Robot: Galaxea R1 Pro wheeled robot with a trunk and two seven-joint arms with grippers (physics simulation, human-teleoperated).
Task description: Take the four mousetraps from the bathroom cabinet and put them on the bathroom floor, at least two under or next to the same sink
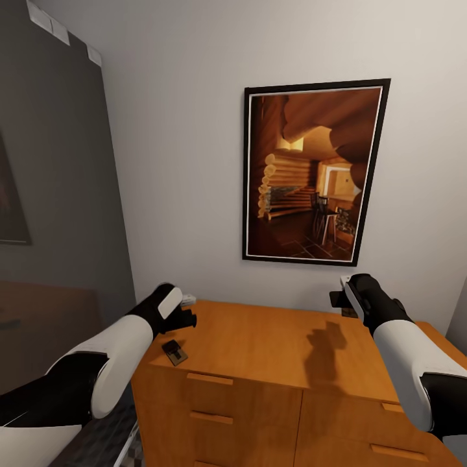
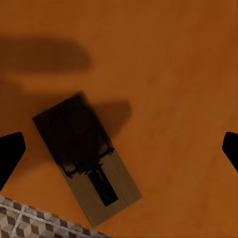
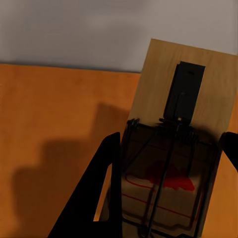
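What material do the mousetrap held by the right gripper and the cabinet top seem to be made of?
Mousetrap: pale matte wood with faint grain; its bar and spring look like dark metal wire. Cabinet top: orange-brown wood or veneer, smooth with a slight sheen.

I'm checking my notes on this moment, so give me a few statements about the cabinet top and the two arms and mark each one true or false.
1. A mousetrap lies flat on the cabinet top near its edge, below the left gripper. True.
2. The left gripper's jaws are shut on that trap. False: they stand wide apart with the trap lying free between them.
3. The right gripper holds a mousetrap held by the right gripper above the cabinet top. True.
4. The wall behind the cabinet is bare. False: a framed picture hangs there.
5. The cabinet's drawers stand pulled open. False: the drawer fronts with bar handles look closed.
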